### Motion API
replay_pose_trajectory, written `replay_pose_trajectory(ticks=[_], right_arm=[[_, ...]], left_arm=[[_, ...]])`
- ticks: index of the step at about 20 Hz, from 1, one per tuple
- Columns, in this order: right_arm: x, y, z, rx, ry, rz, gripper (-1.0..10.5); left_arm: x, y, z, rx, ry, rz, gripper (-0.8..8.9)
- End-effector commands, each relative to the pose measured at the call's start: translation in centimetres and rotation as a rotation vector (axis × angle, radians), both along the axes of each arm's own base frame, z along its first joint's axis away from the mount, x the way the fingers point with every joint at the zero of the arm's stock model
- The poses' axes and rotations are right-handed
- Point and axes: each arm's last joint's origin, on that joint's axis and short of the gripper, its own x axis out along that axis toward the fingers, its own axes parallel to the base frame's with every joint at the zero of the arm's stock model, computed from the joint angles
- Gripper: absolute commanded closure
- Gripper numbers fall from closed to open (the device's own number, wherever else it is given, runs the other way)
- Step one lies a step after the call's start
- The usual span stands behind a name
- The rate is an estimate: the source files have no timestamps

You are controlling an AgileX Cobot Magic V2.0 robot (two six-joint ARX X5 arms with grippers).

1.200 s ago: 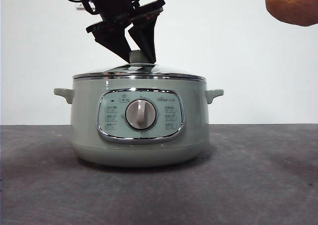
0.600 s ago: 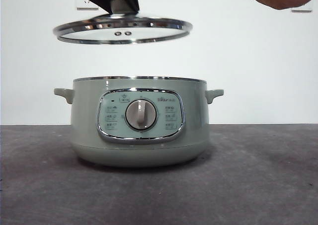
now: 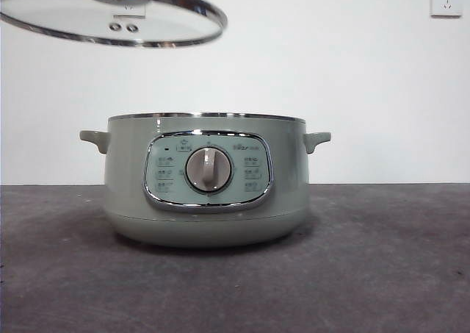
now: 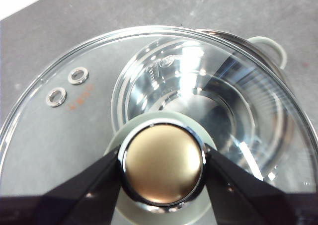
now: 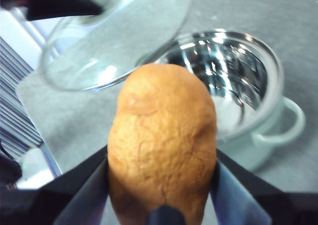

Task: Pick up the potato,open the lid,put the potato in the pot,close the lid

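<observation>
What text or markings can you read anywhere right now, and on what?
Pot control panel: small brand mark at upper right and icon labels around the dial, all too small to read.
Lid: short orange print beside the two vent holes, too blurred to read.
Wall socket: no lettering visible.
Nothing else carries text.

The pot (image 3: 205,193) mouth stands open; the lid (image 3: 110,13) hangs aside.
</observation>
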Motion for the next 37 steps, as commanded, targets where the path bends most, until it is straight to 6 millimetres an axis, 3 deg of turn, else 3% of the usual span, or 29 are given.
replay_pose_trajectory(ticks=[1, 5, 10, 14, 21, 27, 29, 33, 37], right_arm=[[1.5, 1.5, -0.5, 0.036, 0.031, 0.018, 9.5], [4.7, 4.8, -2.2, 0.063, 0.086, -0.008, 9.5], [9.4, 9.6, -3.1, -0.029, 0.207, -0.035, 9.5], [13.2, 13.9, -4.8, -0.189, 0.307, -0.058, 9.5], [16.2, 19.7, -8.2, -0.407, 0.317, -0.161, 9.4], [16.4, 21.2, -11.5, -0.515, 0.367, -0.19, 9.2], [16.5, 21.3, -12.1, -0.525, 0.381, -0.185, 7.8], [16.6, 21.4, -12.1, -0.513, 0.378, -0.188, 4.0], [16.3, 21.7, -12.1, -0.516, 0.377, -0.18, 4.0]], left_arm=[[-1.5, 1.2, 1.5, -0.014, -0.046, 0.005, 8.22], [-3.9, 2.9, 2.0, 0.065, -0.027, 0.052, 8.22], [-6.0, 4.8, 3.0, 0.14, -0.096, 0.17, 8.22], [-6.3, 6.2, 2.9, 0.177, -0.065, 0.25, 8.22], [-5.9, 7.8, 2.8, 0.186, -0.045, 0.34, 8.22], [-5.9, 7.9, 2.8, 0.173, -0.04, 0.336, 8.22], [-5.9, 7.8, 2.7, 0.162, -0.035, 0.324, 8.22], [-5.9, 7.8, 2.7, 0.162, -0.035, 0.324, 8.22], [-5.9, 7.8, 2.7, 0.162, -0.035, 0.323, 8.22]])
